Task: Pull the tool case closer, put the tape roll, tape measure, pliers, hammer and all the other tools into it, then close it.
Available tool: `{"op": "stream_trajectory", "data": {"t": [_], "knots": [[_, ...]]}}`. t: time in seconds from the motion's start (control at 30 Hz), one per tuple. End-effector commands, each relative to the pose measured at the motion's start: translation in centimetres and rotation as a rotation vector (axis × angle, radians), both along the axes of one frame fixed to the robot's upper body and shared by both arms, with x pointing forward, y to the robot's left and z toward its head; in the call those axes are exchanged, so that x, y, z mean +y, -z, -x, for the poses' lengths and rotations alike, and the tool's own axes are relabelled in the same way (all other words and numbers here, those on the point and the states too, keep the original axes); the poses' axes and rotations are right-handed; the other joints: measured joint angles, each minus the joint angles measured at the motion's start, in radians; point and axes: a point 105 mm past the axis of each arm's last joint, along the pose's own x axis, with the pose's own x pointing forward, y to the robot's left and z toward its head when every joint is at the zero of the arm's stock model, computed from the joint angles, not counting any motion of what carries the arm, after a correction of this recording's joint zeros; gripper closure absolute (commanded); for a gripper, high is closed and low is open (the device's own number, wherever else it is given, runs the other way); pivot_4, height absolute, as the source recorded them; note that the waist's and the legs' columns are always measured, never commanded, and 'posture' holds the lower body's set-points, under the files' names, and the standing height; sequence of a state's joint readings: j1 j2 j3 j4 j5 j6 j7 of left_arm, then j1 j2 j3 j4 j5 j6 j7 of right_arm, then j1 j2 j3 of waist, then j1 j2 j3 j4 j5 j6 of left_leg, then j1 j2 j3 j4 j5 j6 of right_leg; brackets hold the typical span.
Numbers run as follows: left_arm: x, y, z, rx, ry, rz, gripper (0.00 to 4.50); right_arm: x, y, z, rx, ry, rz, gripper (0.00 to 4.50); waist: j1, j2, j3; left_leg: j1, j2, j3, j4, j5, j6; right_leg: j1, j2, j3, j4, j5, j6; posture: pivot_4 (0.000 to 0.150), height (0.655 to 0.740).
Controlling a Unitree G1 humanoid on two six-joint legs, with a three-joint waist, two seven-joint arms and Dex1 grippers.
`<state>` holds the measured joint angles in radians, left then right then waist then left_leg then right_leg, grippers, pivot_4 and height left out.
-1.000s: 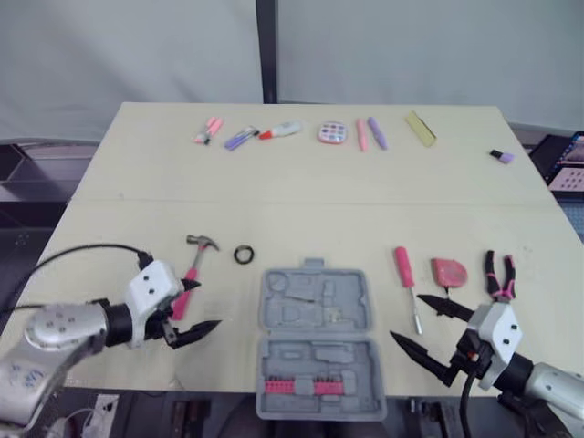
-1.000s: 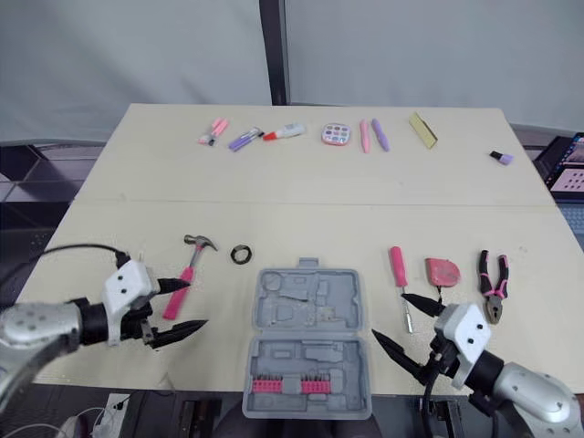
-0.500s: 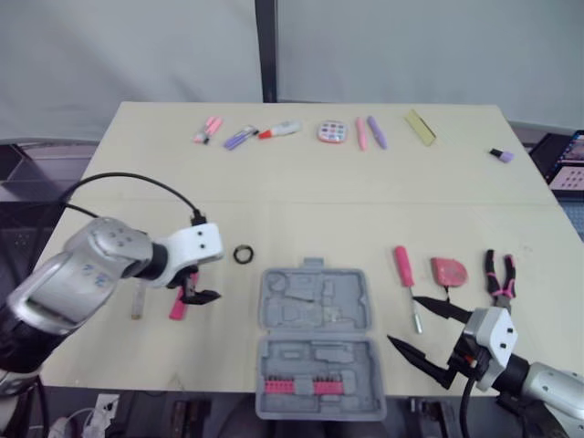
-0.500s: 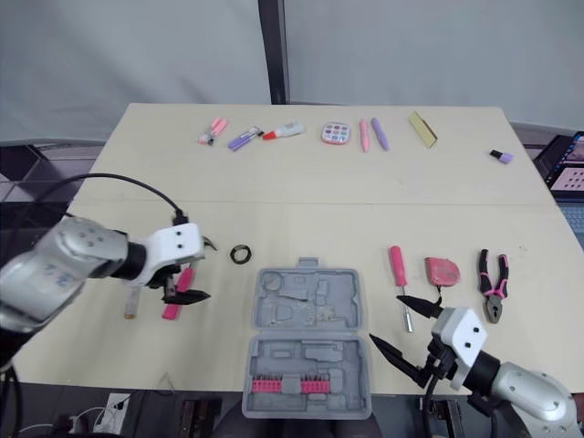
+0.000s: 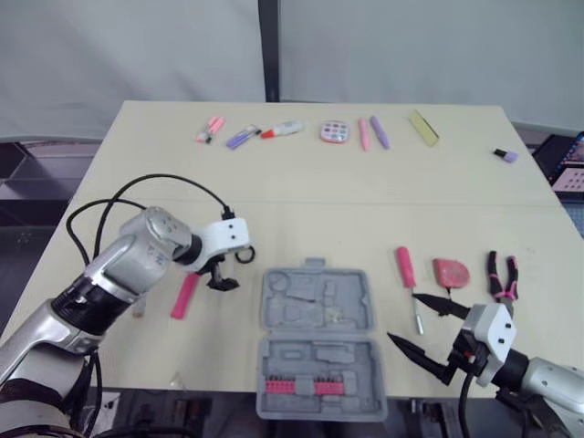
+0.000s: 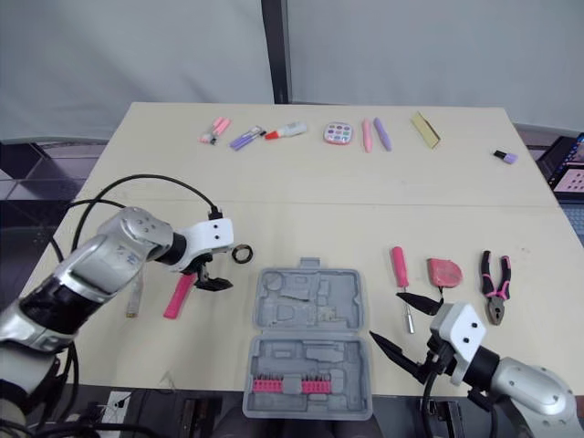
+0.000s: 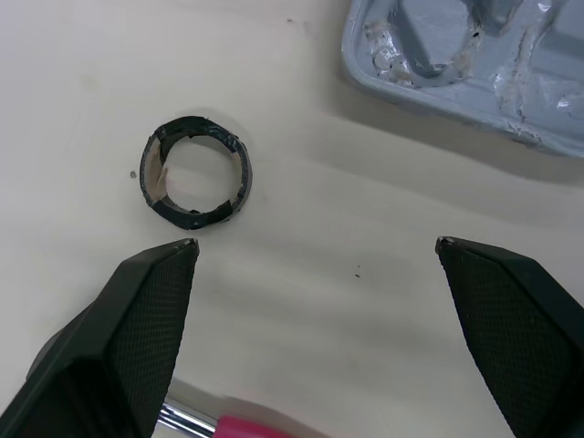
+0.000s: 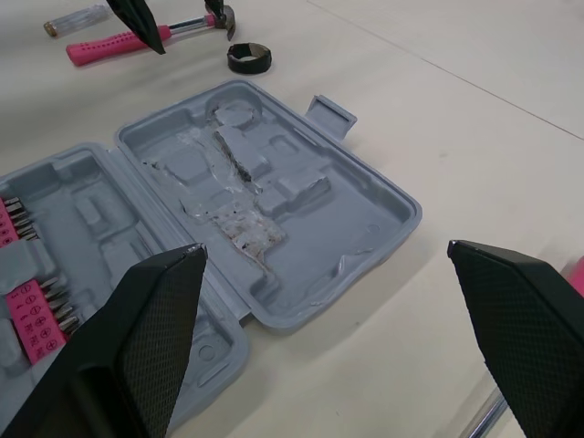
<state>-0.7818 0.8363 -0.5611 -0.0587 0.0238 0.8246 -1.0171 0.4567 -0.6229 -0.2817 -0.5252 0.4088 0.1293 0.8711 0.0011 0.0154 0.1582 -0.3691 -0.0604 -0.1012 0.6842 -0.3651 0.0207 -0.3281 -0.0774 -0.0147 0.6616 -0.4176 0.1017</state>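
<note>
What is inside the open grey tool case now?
The tool case holds a row of pink bits in its near half; the far half has bare moulded recesses, no tools. Nothing covers its inside; the table under it is hidden.

Bright and even throughout, lit diffusely from above, with no hard glare on the pale table (image 5: 301,201). Only soft, short shadows: a soft-edged dark band along the rim of the tool case (image 7: 511,82) in the left wrist view, a faint smudge beside the tape roll (image 7: 197,171). Mild sheen on the moulded grey plastic in the right wrist view, a small glint on the hammer (image 7: 219,424) shaft. Flat, dimmer grey across the backdrop (image 5: 411,46).
</note>
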Motion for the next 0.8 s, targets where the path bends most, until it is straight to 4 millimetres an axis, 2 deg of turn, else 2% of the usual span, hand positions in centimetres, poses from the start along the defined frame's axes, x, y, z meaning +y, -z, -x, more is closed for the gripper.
{"op": "stream_trajectory", "data": {"t": [0.03,0.8], "knots": [[-0.2,-0.9,-0.8,-0.039,0.013,-0.012,0.03,-0.4,-0.3,0.3,-0.016,-0.005,0.008,0.03,0.0,0.0,0.0,0.0,0.0,0.0,0.0,0.0,0.0,0.0,0.0,0.0,0.0,0.0,0.0,0.15,0.7134],[-1.6,1.5,-2.6,-0.003,0.071,-0.046,0.03,-1.6,-0.1,1.2,0.003,0.024,0.037,0.03,0.0,0.0,0.0,0.0,0.0,0.0,0.0,0.0,0.0,0.0,0.0,-0.002,0.001,0.0,0.0,0.15,0.7134]]}}
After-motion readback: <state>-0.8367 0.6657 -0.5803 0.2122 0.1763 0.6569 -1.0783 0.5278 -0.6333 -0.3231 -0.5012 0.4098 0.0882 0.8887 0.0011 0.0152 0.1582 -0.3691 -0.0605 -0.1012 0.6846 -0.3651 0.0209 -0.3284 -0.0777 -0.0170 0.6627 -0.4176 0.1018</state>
